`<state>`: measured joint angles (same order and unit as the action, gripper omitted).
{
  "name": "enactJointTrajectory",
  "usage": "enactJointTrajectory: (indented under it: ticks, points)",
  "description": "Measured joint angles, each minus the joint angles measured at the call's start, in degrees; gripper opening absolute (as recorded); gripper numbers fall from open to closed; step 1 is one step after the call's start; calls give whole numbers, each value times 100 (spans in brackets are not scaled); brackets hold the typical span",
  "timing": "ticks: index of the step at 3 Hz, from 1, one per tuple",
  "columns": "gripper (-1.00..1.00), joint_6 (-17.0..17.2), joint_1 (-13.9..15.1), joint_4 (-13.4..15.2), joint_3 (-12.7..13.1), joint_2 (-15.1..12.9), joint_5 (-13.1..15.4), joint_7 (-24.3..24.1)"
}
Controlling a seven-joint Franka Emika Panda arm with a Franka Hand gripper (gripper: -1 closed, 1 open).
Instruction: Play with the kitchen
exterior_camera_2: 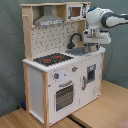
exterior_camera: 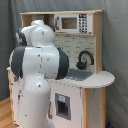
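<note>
The kitchen [exterior_camera_2: 60, 80] is a toy of pale wood and white panels, seen in both exterior views. In the second exterior view it shows a grey hood [exterior_camera_2: 49, 20], a hob [exterior_camera_2: 52, 59], knobs [exterior_camera_2: 65, 74] and an oven door [exterior_camera_2: 64, 96]. The black faucet [exterior_camera_2: 75, 39] curves over the sink [exterior_camera_2: 79, 51]. My gripper [exterior_camera_2: 93, 47] hangs just above the sink's right end, beside the faucet. In the first exterior view the kitchen [exterior_camera: 92, 95], its faucet [exterior_camera: 84, 59] and sink [exterior_camera: 79, 75] show, while my white arm [exterior_camera: 37, 75] hides the gripper.
A toy microwave [exterior_camera: 74, 22] sits in the top shelf. A rounded counter [exterior_camera: 102, 79] juts out past the sink. The kitchen stands on a wooden table [exterior_camera_2: 107, 107] before a grey curtain [exterior_camera_2: 10, 60]. My arm's bulk covers the kitchen's left half in the first exterior view.
</note>
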<state>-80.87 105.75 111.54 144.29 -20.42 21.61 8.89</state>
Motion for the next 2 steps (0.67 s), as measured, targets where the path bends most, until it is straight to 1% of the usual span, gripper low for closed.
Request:
enactJointTrajectory:
  ticks: [1, 2]
  points:
    - [-100, -429, 3, 59, -126, -59, 315, -246]
    - [-100, -885, 6, 34, -357, 228, 335, -246]
